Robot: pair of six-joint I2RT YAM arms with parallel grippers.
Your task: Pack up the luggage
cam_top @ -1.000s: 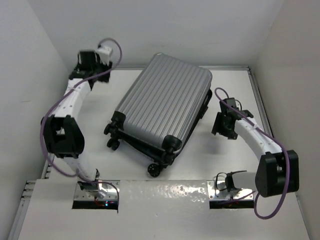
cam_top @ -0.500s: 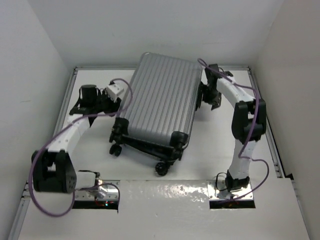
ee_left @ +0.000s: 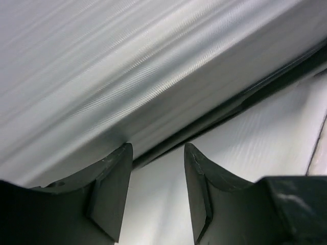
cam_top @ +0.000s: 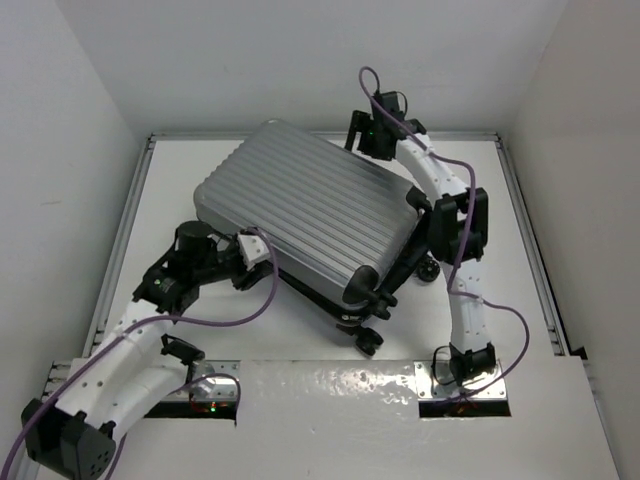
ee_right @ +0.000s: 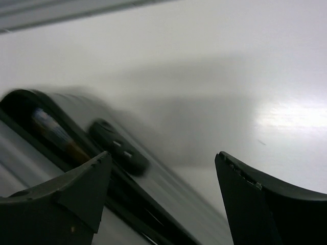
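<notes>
The luggage (cam_top: 310, 210), a closed silver-grey ribbed suitcase, lies flat and slantwise in the middle of the table, its black wheels (cam_top: 368, 342) toward me. My left gripper (cam_top: 266, 256) is at its near left side, open. In the left wrist view the left gripper (ee_left: 156, 153) holds nothing, and its tips reach the edge of the luggage (ee_left: 102, 76). My right gripper (cam_top: 353, 133) hangs at the far corner. There the right gripper (ee_right: 161, 158) stands wide open and empty beside the blurred edge of the luggage (ee_right: 117, 153).
White walls close in the table on three sides. Metal rails (cam_top: 128, 230) run along the table's left and right edges. The right arm's elbow (cam_top: 455, 225) stands close against the suitcase's right side, near a wheel (cam_top: 430, 268).
The suitcase has swung counter-clockwise. My left arm came down toward me along its left side. My right arm went up to the far corner and its jaws spread wider.
</notes>
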